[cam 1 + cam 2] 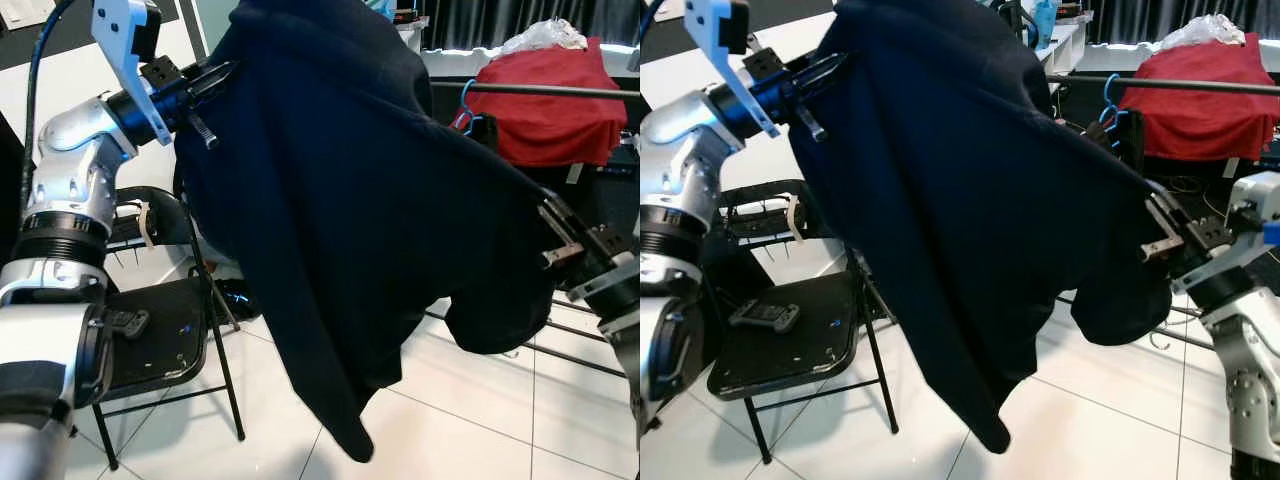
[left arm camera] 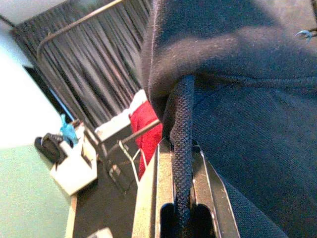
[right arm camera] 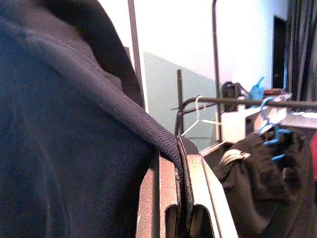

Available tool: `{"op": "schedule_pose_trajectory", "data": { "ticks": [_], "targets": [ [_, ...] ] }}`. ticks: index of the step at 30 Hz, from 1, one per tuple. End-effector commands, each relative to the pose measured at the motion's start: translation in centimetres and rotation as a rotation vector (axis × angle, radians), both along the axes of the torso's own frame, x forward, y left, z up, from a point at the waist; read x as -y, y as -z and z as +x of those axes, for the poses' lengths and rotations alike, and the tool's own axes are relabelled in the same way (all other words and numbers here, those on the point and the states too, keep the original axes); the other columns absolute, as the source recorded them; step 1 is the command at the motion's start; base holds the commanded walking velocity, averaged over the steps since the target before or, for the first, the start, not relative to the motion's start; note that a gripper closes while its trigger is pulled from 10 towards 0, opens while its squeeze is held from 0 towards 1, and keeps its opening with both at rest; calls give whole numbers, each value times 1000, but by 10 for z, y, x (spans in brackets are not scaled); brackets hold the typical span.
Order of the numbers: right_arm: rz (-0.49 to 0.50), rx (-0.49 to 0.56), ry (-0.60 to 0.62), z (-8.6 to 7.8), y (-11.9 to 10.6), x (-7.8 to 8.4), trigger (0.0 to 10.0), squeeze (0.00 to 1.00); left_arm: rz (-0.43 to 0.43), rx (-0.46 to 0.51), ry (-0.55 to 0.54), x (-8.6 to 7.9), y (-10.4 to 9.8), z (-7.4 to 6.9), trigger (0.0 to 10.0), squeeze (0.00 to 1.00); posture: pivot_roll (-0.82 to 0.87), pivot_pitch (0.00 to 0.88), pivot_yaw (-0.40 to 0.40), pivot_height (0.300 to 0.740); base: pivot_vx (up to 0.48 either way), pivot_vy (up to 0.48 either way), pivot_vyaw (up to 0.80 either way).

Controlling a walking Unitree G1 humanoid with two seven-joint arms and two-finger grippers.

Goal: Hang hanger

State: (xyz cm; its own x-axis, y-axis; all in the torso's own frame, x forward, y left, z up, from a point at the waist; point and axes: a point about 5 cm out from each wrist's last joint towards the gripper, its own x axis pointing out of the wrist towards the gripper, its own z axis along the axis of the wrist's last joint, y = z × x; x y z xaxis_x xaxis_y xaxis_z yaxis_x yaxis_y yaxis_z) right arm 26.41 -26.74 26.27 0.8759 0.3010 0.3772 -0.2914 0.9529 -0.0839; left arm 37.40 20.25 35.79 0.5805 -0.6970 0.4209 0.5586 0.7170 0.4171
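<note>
A dark navy garment (image 1: 340, 200) hangs spread between my two grippers. My left gripper (image 1: 215, 75) is raised at the upper left and is shut on the garment's top edge; the left wrist view has a thick dark cord (image 2: 182, 114) of it clamped between the fingers (image 2: 151, 198). Lower on the right, my right gripper (image 1: 550, 225) is shut on the garment's other edge, its hem (image 3: 148, 126) pinched in the jaws. Behind runs a clothes rail (image 1: 560, 91) with a blue hanger (image 1: 467, 105) on it. Whether a hanger sits inside the garment is hidden.
A black folding chair (image 1: 160, 340) stands low on the left with a small dark device (image 1: 765, 315) on its seat. A red cloth (image 1: 555, 100) is draped behind the rail. A dark garment (image 3: 257, 163) hangs on the blue hanger. White tiled floor (image 1: 470, 430) lies below.
</note>
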Motion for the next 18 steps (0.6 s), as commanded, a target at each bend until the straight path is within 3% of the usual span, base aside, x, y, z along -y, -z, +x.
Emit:
{"op": "schedule_pose_trajectory", "data": {
  "ticks": [1, 6, 7, 9, 10, 11, 12, 14, 15, 16, 18],
  "targets": [
    [-1, 6, 52, 0, -1, 8, 0, 0, -37, -6, -57, -21, 1, -3, 3490, 0, -214, 0, 98, 740, 0, 0, 0],
    [-37, -11, 48, 3, 1, 7, 0, 0, -35, -52, -15, -26, 12, -5, 3451, 0, -210, 0, 94, 740, 0, 0, 0],
    [-49, -24, 27, 6, 4, 0, 0, 0, -2, -121, 81, -27, 31, -10, 4235, 0, -213, 0, 101, 740, 0, 0, 0],
    [-49, -24, 27, 6, 4, 0, 0, 0, -2, -121, 81, -27, 31, -10, 4235, 0, -213, 0, 101, 740, 0, 0, 0],
    [-61, -40, 6, 9, 9, -10, 0, 0, 41, -211, 151, -31, 57, -15, 4275, 0, -212, 0, 99, 740, 0, 0, 0],
    [-61, -40, 6, 9, 9, -10, 0, 0, 41, -211, 151, -31, 57, -15, 4275, 0, -212, 0, 99, 740, 0, 0, 0],
    [-64, -51, -9, 11, 14, -18, 0, 0, 112, -304, 217, -36, 85, -24, 4588, 0, -207, 0, 96, 740, 0, 0, 0],
    [-64, -51, -9, 11, 14, -18, 0, 0, 112, -304, 217, -36, 85, -24, 4588, 0, -207, 0, 96, 740, 0, 0, 0],
    [-65, -60, -13, 12, 18, -22, 0, 0, 176, -396, 244, -44, 110, -33, 4627, 0, -203, 0, 92, 740, 0, 0, 0],
    [-64, -63, -7, 12, 19, -22, 0, 0, 205, -448, 245, -51, 123, -39, 4549, 0, -200, 0, 90, 740, 0, 0, 0],
    [-64, -63, -7, 12, 19, -22, 0, 0, 205, -448, 245, -51, 123, -39, 4549, 0, -200, 0, 90, 740, 0, 0, 0]
  ]
}}
